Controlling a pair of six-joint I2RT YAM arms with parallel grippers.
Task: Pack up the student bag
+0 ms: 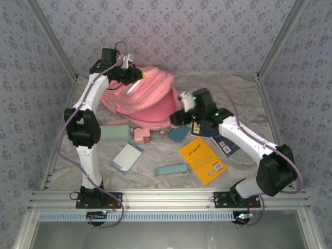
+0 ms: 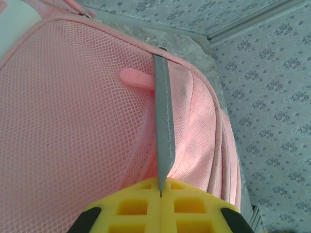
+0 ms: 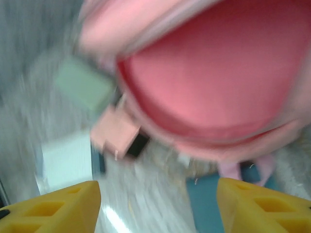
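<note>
Left claw (image 2: 160,193) pinches the grey strip (image 2: 164,121) of the student bag (image 2: 73,126); right claw (image 3: 155,194) stands wide, the bag's mouth just ahead.

Right wrist view motion-blurred; student bag (image 3: 209,87) edges smeared; yellow book (image 1: 203,159) out of frame.

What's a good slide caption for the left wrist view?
Left gripper shut on the grey strip of the pink mesh student bag.

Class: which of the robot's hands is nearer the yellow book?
Right. The right hand hovers just beyond the yellow book, by the student bag's mouth; the left hand is far off, at the bag's top.
</note>
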